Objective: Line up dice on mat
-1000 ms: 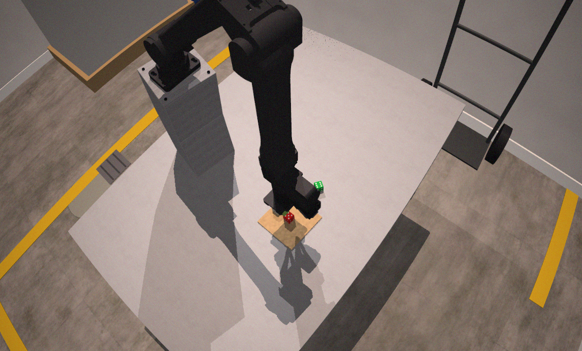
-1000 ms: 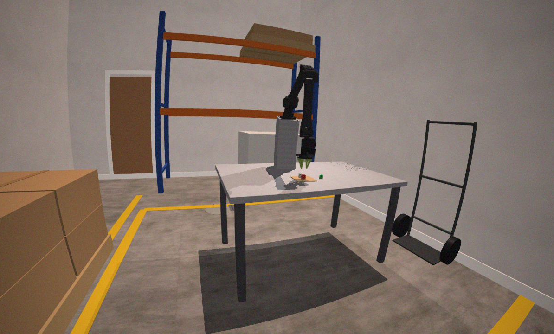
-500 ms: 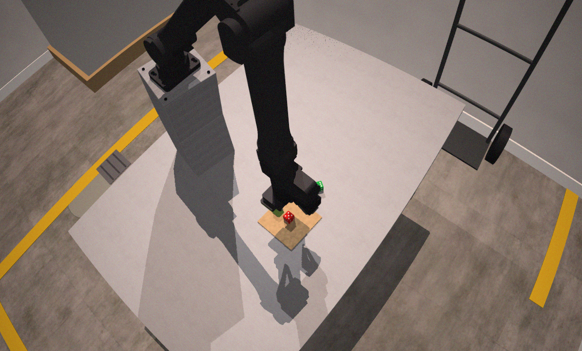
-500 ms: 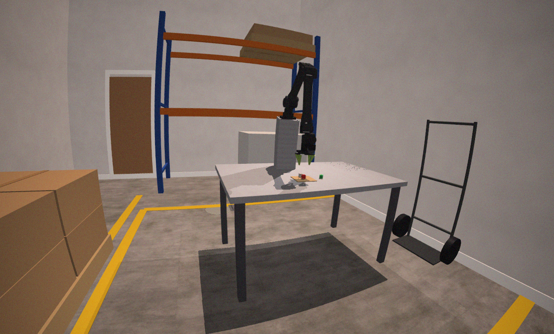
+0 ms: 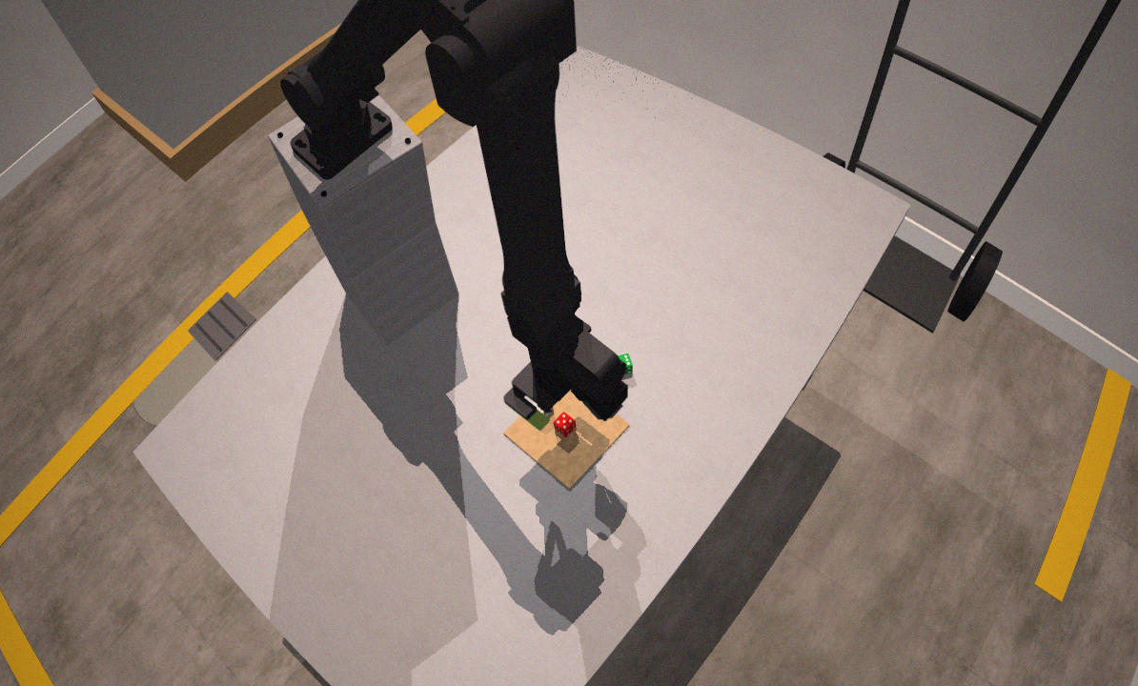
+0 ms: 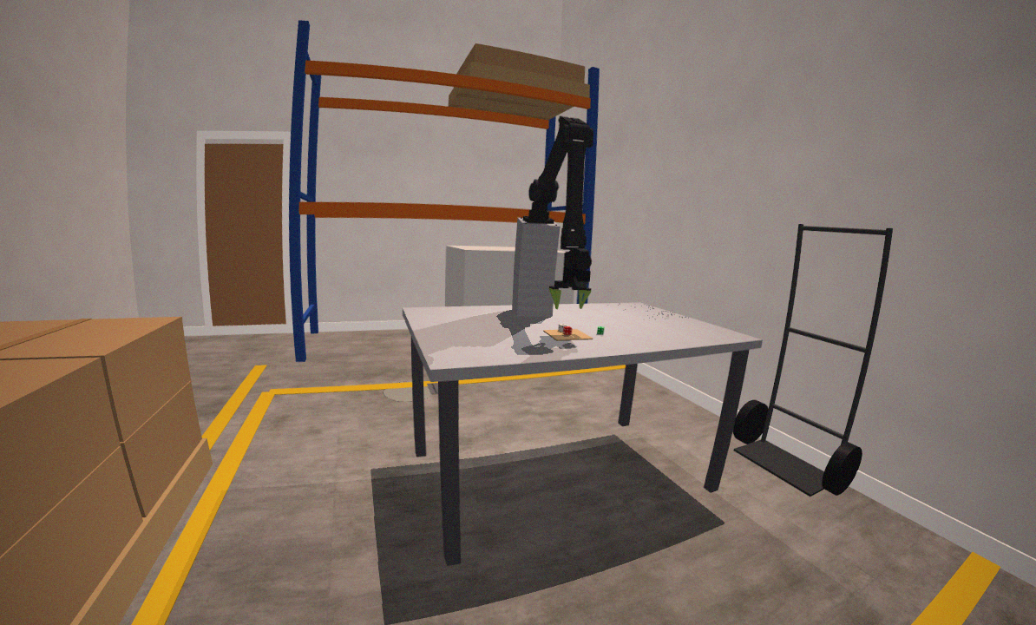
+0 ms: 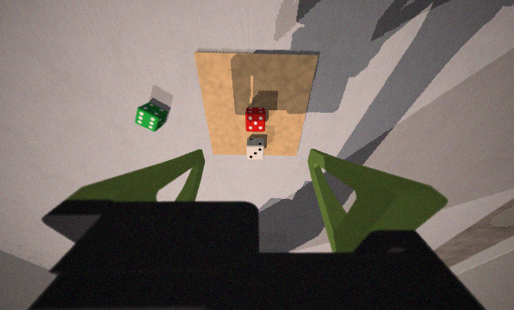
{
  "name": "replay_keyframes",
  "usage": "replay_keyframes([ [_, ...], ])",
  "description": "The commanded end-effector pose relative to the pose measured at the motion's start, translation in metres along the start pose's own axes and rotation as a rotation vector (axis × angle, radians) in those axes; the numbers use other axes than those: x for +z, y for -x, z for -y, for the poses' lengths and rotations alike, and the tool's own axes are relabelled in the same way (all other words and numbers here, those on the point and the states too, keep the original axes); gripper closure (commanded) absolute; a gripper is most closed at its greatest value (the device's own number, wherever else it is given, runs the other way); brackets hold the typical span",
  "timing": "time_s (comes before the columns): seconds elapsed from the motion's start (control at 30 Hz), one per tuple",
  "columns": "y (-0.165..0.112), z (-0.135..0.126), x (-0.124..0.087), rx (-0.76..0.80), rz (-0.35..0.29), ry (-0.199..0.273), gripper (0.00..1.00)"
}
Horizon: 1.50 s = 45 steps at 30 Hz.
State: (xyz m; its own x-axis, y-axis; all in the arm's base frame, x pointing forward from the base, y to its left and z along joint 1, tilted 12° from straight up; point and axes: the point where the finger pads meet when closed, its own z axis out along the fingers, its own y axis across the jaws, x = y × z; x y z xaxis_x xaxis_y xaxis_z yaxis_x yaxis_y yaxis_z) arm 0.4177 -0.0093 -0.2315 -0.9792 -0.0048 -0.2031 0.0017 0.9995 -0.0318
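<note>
The tan mat (image 7: 257,101) lies flat on the table; it also shows in the top view (image 5: 566,437) and, small, in the exterior view (image 6: 567,333). A red die (image 7: 255,119) (image 5: 563,424) stands near the mat's middle. A white die (image 7: 256,147) stands at the mat's near edge, just behind the red one. A green die (image 7: 151,116) (image 5: 627,363) lies on the bare table to the left of the mat in the wrist view. My gripper (image 7: 256,155) (image 6: 569,296) hangs above the mat's near edge, fingers wide open and empty.
The arm's grey pedestal (image 5: 359,226) stands on the table behind the mat. A hand truck (image 5: 974,153) stands off the table's far right side. The table's front edge (image 5: 726,477) lies a little beyond the mat.
</note>
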Motion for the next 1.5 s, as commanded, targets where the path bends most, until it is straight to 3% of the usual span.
replay_keyframes([
  [0.0,-0.002,-0.004,0.003,-0.001,-0.007,0.002,0.0],
  [0.13,-0.001,-0.009,0.004,0.014,-0.011,0.001,0.0],
  [0.27,0.002,-0.037,0.007,0.135,-0.014,-0.002,0.0],
  [0.33,0.002,-0.037,0.007,0.135,-0.014,-0.002,0.0],
  [0.47,0.005,-0.082,0.011,0.322,-0.013,-0.005,0.0],
  [0.8,0.001,-0.141,0.014,0.564,-0.007,-0.007,0.0],
  [0.97,0.0,-0.134,0.016,0.603,-0.007,-0.011,0.0],
  [1.0,0.0,-0.134,0.016,0.603,-0.007,-0.011,0.61],
  [1.47,-0.002,-0.14,0.015,0.588,-0.007,-0.006,0.61],
])
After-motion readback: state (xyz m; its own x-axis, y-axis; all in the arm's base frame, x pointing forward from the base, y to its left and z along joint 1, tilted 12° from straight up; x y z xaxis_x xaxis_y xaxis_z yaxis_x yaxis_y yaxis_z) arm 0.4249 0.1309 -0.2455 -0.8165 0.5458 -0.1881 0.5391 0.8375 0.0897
